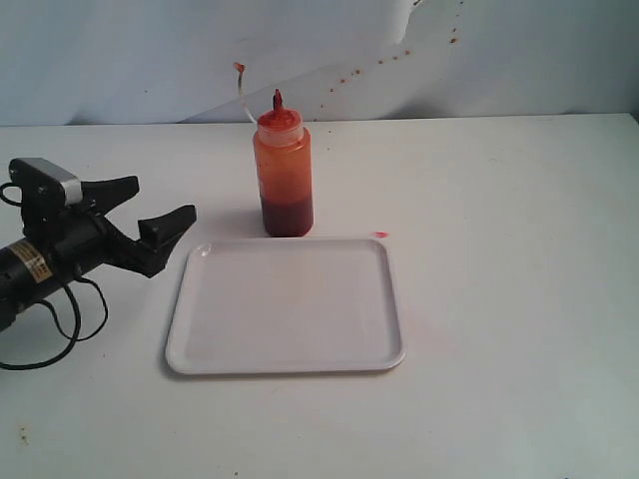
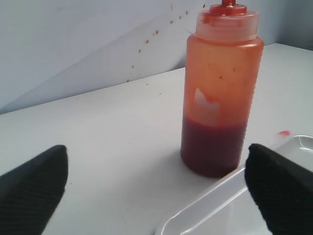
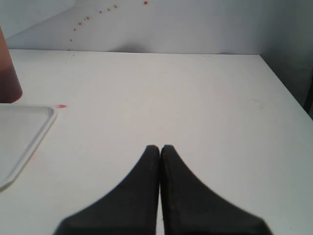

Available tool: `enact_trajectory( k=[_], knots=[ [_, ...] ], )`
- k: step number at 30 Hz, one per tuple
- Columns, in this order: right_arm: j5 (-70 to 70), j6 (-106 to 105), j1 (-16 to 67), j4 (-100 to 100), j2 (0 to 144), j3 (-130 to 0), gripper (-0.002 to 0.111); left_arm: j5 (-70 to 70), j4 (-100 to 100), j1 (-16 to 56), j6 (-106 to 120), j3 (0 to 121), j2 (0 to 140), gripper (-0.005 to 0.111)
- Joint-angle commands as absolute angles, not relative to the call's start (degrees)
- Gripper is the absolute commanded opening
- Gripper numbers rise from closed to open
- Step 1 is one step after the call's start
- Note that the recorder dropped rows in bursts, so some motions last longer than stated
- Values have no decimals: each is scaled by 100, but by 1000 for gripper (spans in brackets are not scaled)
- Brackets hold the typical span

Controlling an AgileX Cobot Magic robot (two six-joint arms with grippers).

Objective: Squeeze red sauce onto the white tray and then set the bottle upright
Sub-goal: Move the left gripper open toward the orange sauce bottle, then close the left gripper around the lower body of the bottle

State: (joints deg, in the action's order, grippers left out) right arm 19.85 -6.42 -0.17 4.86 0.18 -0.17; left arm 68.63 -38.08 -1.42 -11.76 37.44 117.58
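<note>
Behind one white tray, one upright bottle

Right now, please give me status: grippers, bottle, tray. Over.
Left gripper open, empty, beside white tray. Right gripper shut, empty. Bottle upright behind tray; no red on tray. Nothing between left gripper and bottle.

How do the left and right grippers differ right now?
The left gripper stands wide open; the right gripper is shut, fingertips together. The left gripper faces the upright bottle; the right gripper's camera catches the bottle only at its edge. Both are black and hold nothing.
</note>
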Motion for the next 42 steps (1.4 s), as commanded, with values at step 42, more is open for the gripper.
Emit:
enact_trajectory(
  k=[42],
  knots=[
    [1977,-682,-55,518,0,0,0,6996,-5177,663,-1934,6591,13790,105]
  ],
)
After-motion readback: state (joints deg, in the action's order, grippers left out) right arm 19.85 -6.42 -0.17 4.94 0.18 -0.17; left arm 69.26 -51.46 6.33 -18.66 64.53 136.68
